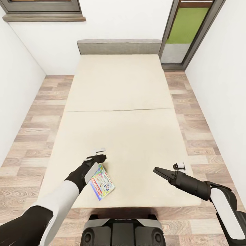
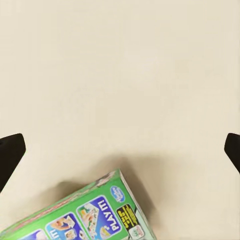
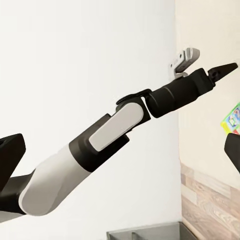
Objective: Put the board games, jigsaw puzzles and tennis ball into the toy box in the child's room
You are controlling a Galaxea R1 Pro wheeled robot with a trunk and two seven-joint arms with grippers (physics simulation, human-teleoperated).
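One colourful board game box [image 1: 102, 182] lies flat on the beige bed [image 1: 119, 102], near its front edge. My left gripper [image 1: 99, 153] hovers just beyond the box's far end, open, with nothing between its fingers. The left wrist view looks down on the box's green side [image 2: 85, 215], with dark fingertips [image 2: 10, 155] spread wide on either side. My right gripper [image 1: 158, 171] hangs open and empty above the bed's front right part. The right wrist view looks across at my left gripper [image 3: 207, 60] and a sliver of the box [image 3: 232, 117].
Wood floor [image 1: 30, 136] runs along both sides of the bed, hemmed in by white walls. A grey headboard [image 1: 119, 46] stands at the far end, and a glass door [image 1: 186, 30] is at the far right. My base [image 1: 121, 232] sits against the bed's foot.
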